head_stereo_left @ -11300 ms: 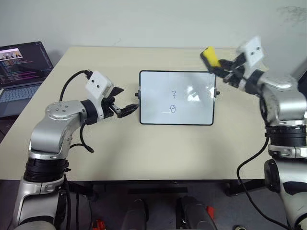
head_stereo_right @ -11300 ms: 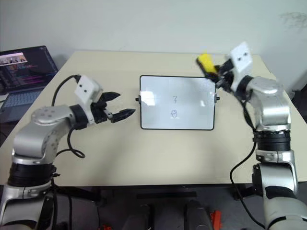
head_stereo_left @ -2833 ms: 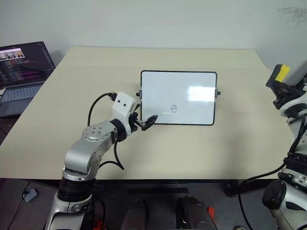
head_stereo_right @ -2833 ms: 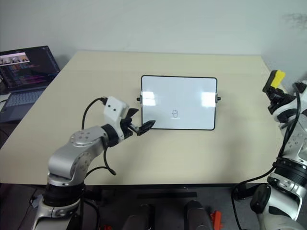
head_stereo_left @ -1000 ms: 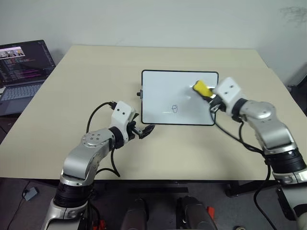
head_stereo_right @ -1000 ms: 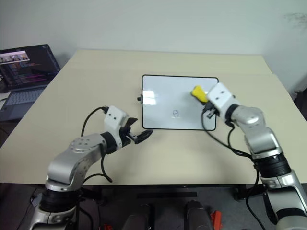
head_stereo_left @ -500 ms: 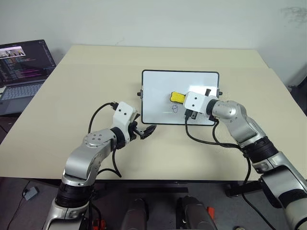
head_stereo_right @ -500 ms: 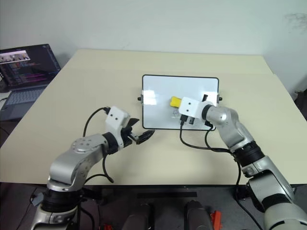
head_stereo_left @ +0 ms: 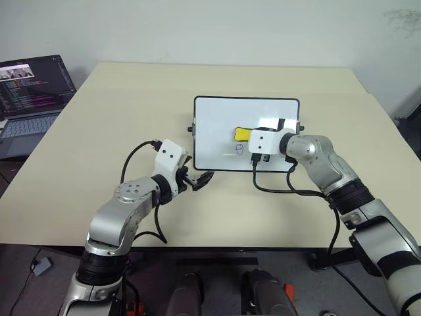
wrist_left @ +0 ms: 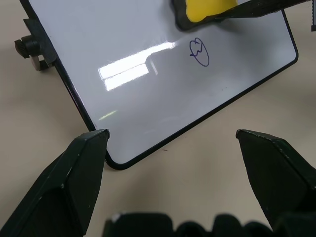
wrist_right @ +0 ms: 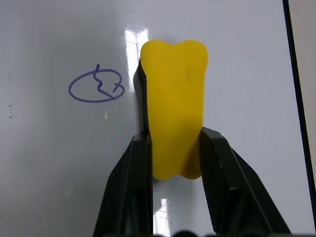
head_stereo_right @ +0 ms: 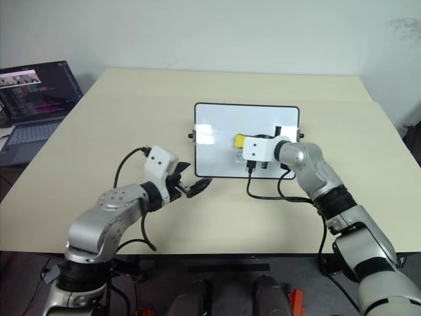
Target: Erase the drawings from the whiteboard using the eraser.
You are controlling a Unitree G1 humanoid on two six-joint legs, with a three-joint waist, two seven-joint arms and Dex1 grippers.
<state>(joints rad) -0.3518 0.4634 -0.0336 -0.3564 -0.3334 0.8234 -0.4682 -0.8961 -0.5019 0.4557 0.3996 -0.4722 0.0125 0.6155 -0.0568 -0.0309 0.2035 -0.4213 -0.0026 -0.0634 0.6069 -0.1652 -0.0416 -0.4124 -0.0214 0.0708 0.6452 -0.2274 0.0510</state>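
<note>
- Your right gripper is clamped on the eraser, pressing it against the whiteboard just beside the one drawing, a circled squiggle near the middle.
- Your left gripper hovers with fingers apart over the table, just off the whiteboard's near left corner.
- You have a laptop at the table's far left.

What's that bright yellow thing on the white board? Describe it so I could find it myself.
Start at the beige table and find the whiteboard with its thin black frame in the middle. Near the board's centre, the right gripper pinches a small block, the eraser, beside a circled squiggle. It is the only bright yellow object there, with a black base.
</note>
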